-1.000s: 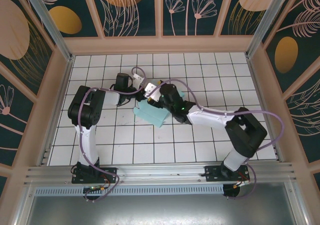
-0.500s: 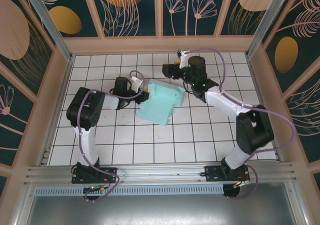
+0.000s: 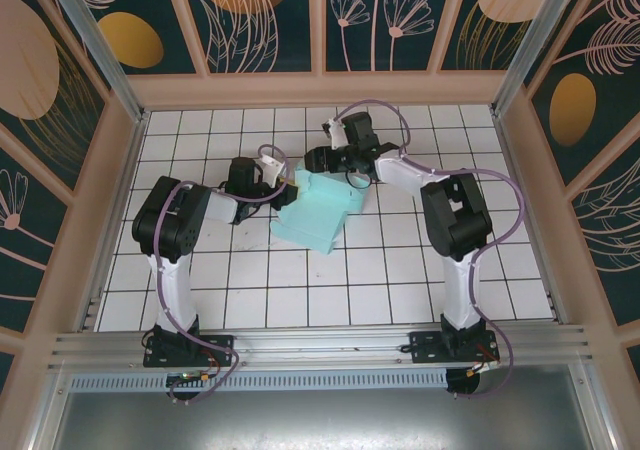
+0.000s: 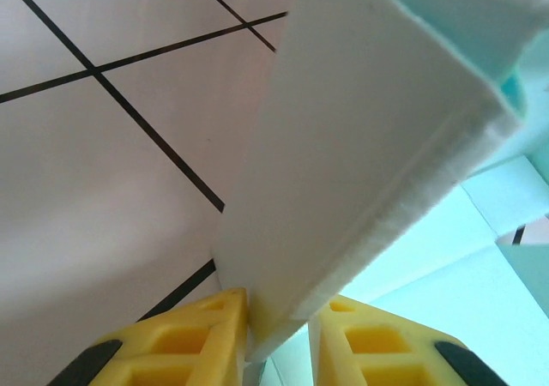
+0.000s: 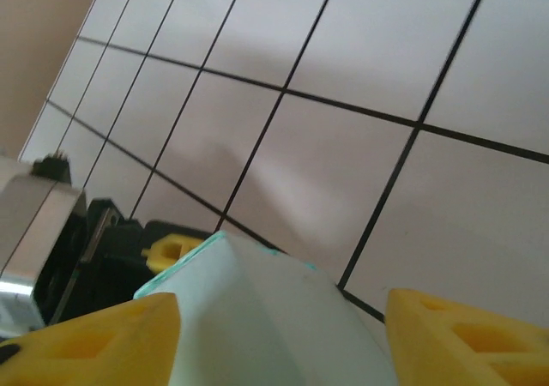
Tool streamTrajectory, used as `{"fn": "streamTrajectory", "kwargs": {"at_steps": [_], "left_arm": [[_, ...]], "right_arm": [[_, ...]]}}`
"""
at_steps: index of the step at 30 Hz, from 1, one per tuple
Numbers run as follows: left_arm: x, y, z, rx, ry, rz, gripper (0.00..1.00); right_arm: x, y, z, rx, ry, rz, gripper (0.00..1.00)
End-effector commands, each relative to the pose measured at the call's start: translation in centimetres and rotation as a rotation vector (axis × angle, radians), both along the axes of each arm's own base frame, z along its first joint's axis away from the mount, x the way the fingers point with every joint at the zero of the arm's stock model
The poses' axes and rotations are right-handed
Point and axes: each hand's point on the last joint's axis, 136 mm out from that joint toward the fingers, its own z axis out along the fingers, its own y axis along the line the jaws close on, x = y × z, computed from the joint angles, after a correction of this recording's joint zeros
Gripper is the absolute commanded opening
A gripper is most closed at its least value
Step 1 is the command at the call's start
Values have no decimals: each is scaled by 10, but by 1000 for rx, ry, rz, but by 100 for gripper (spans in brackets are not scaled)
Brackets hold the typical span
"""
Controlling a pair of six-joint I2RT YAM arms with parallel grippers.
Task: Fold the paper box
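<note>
Pale turquoise thin card forms the paper box (image 3: pixel 318 213), which lies on the white tiled table (image 3: pixel 260 290), a little beyond its middle. The box is partly raised, with one panel tilted up along its far side.

The overhead view gives the whole outline of the box. The left gripper (image 3: pixel 288 184) is at the box's left edge and the right gripper (image 3: pixel 322 159) is at its far corner, with lilac cables (image 3: pixel 400 110) looping along both arms.

The left wrist view gives the gripper itself. Two yellow fingers (image 4: pixel 197 339) stand part open around the lower edge of a pale card flap (image 4: pixel 369 146), which rises edge-on over the dark tile lines, with the turquoise inner panels beside it.

The right wrist view looks across the box's raised corner. The right arm's yellow fingertips (image 5: pixel 111 334) stand spread on either side of that corner with a gap on each side, so it grasps nothing. Beyond the card, the left arm's black body and one yellow finger are visible.
</note>
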Motion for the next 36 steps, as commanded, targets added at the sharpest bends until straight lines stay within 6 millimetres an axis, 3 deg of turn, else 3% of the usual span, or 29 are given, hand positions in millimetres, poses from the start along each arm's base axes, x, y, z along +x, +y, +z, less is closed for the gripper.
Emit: {"fn": "streamTrajectory", "kwargs": {"at_steps": [1, 7, 18, 24, 26, 29, 33, 36], "left_arm": [[5, -3, 18, -19, -45, 7, 25], [9, -5, 23, -29, -52, 9, 28], [13, -8, 20, -29, -33, 38, 36], [14, -9, 20, -20, -35, 50, 32], [22, -13, 32, -39, -61, 50, 32], [22, -20, 34, -43, -60, 36, 32], [24, -24, 30, -35, -49, 39, 24], [23, -22, 30, -33, -50, 49, 11]], "right_arm": [[-15, 9, 0, -6, 26, 67, 57], [-25, 8, -12, -26, 48, 67, 48], [-25, 8, -23, -41, 75, 47, 45], [-35, 20, -23, -10, 99, 69, 44], [-36, 22, -24, -3, 107, 72, 44], [-39, 25, -27, -4, 114, 75, 44], [-39, 25, -23, -2, 106, 71, 44], [-38, 22, -16, 4, 81, 59, 46]]}}
